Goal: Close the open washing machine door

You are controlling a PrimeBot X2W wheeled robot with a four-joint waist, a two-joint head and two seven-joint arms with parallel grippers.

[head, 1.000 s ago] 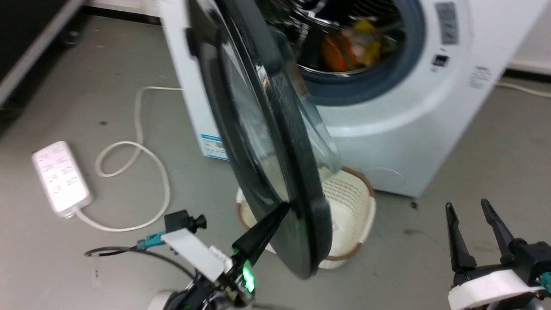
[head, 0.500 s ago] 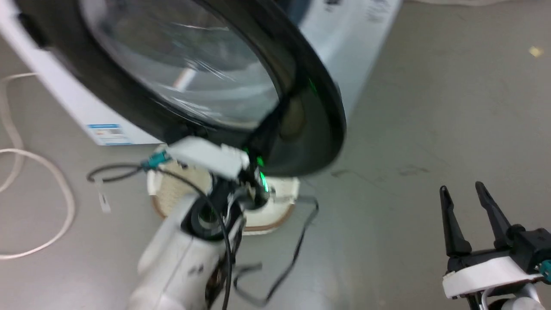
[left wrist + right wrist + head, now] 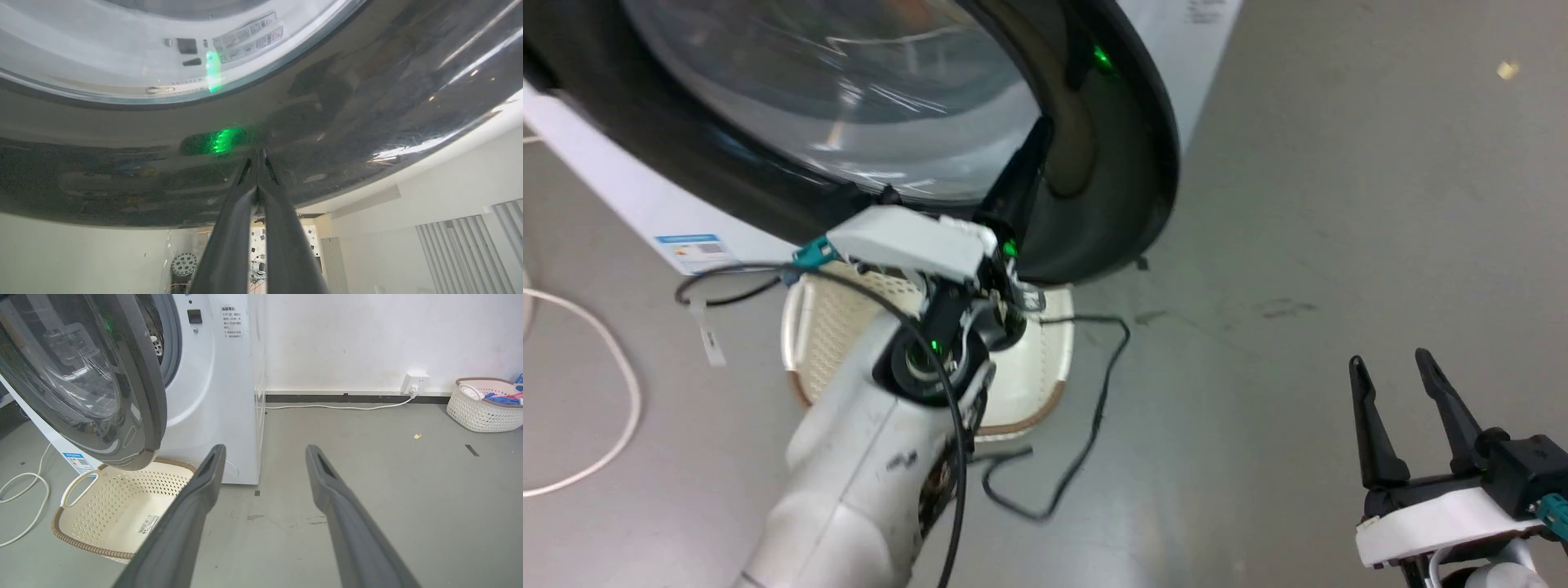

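left gripper (image 3: pixel 258 156) (pinched), upturned, touching washing machine door (image 3: pixel 122 171)

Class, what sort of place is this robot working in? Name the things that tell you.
Likely a laundry or utility room: a white front-loading washing machine, a cream perforated basket before it, and a second basket holding clothes by the wall.

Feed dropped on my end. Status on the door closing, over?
Left claw shut, tips against washing machine door rim. Right claw open, idle above floor. Door ajar, not latched. Basket sits below door.
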